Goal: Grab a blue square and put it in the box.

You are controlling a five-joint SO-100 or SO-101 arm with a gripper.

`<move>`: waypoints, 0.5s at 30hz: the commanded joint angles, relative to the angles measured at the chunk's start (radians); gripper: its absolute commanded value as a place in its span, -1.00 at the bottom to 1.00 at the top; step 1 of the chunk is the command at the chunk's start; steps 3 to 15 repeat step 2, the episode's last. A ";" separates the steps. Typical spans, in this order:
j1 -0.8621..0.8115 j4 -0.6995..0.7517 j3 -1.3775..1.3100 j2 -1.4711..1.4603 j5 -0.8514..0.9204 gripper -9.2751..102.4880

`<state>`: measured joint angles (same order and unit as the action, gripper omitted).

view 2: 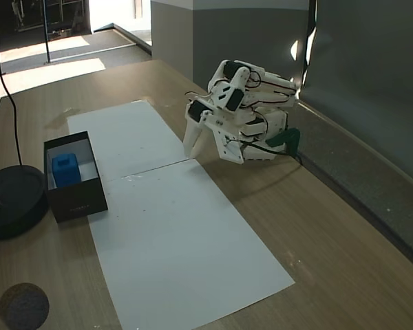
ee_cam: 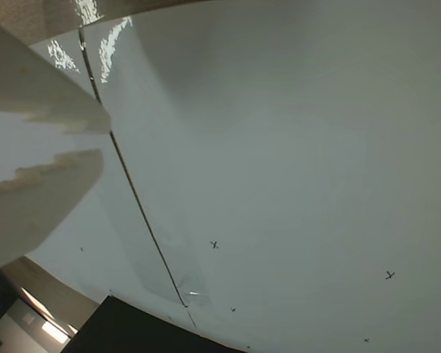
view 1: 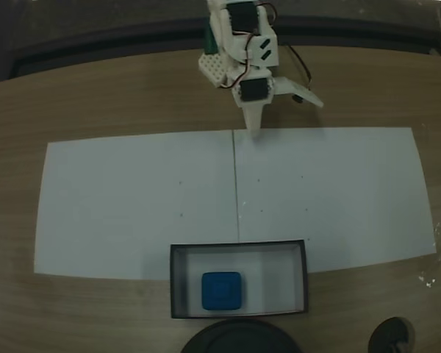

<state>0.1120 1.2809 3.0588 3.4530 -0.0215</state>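
In the fixed view from above, the cube (view 1: 221, 290) sat inside the box (view 1: 178, 283), left of the floor's middle and clear of the walls, so the task looked done. The box stood at the near edge of the paper (view 1: 132, 206), touching it. Further right and far off, the gripper (view 1: 279, 110) hung folded back near the arm's base, its fingers splayed wide and holding nothing. In the wrist view a pale finger (ee_cam: 29, 198) filled the left side above bare paper.

In the other fixed view the cube (view 2: 65, 169) showed against the box's (view 2: 76, 203) pale floor, well apart from the gripper (view 2: 201, 137).

The cube looked small, light and rigid, probably smooth plastic and a little slippery. Its rounded edges argued for pinching two flat opposite sides, mid-height, from above.
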 commanded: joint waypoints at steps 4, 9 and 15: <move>-0.003 0.014 -0.060 0.020 -0.003 -0.84; -0.003 0.014 -0.060 0.020 -0.003 -0.84; -0.003 0.014 -0.060 0.020 -0.003 -0.84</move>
